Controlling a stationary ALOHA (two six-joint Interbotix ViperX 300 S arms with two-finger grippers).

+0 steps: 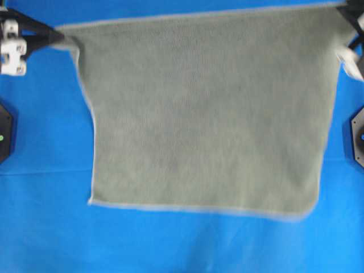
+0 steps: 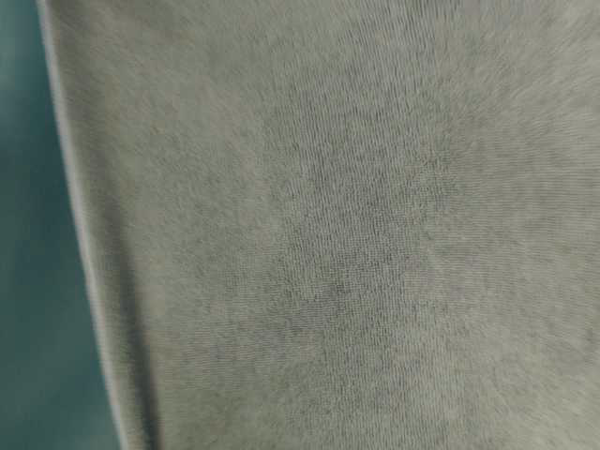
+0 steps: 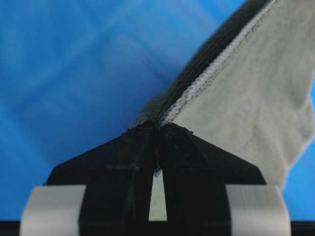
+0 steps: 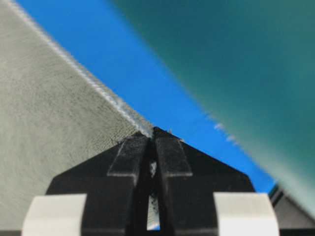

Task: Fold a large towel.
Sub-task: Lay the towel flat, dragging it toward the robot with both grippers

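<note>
Towel [image 1: 205, 114]: a large, roughly square grey-green cloth of short, matted pile, edged with a thin pale hem and rounded at the corners. It hangs as one sheet, stretched taut along its top edge between two corners, at 10 o'clock and 2 o'clock in the overhead view. The lower edge runs from 7 to 5 o'clock; whether it rests on the blue sheet [image 1: 51, 239] or hangs clear cannot be told. In the table-level view the towel [image 2: 356, 225] fills almost the whole frame, so it appears raised in front of that camera.

Handling, as judged: soft, limp and light, with no stiffness of its own; it keeps shape only under tension and would sag or crease wherever released. The hemmed corners are the firmest places to hold, as the stitching resists slipping.

Left gripper [image 3: 157, 129]: fingers [image 3: 138, 147] closed on the corner, hem caught between the tips. The same gripper sits at 10 o'clock overhead [image 1: 57, 37].

Right gripper [image 4: 151, 132]: fingers [image 4: 129, 152] pinched on the opposite corner, hem entering the tips; overhead it lies at 2 o'clock [image 1: 344, 14], partly cut off.

Worktop: covered throughout by the blue sheet.
</note>
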